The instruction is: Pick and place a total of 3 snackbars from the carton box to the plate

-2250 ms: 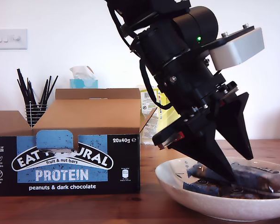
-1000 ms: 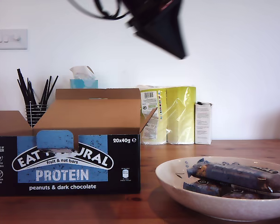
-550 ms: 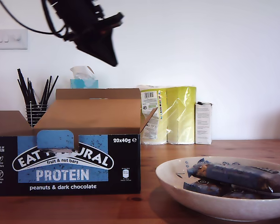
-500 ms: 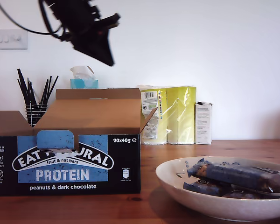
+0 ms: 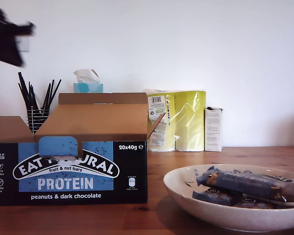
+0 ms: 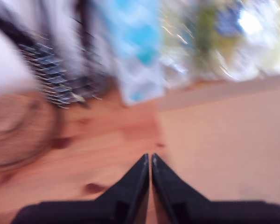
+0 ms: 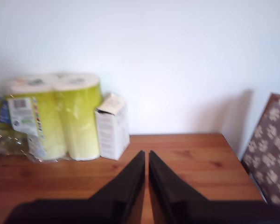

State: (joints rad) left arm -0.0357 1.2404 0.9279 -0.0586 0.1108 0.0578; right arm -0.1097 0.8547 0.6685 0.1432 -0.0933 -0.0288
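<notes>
Wrist views: both grippers (image 6: 148, 157) (image 7: 146, 153) closed, empty

On the front of the carton (image 5: 68, 169) I read "EAT N…URAL", the middle letters covered by a blue tab, with "fruit & nut bars" beneath it. Under that stands "PROTEIN" in large pale letters, then "peanuts & dark chocolate". "20x40g" with an e-mark sits at the front's upper corner on the exterior view's right. Down the edge on the exterior view's left I make out "SOURCE OF PROTEIN", "source of fibre" and "gluten free" beside small icons. The yellow pack (image 5: 179, 120) carries a barcode label, its digits too small to read. The print on the white box (image 5: 213, 129) and on the bars (image 5: 245, 183) is illegible.
</notes>
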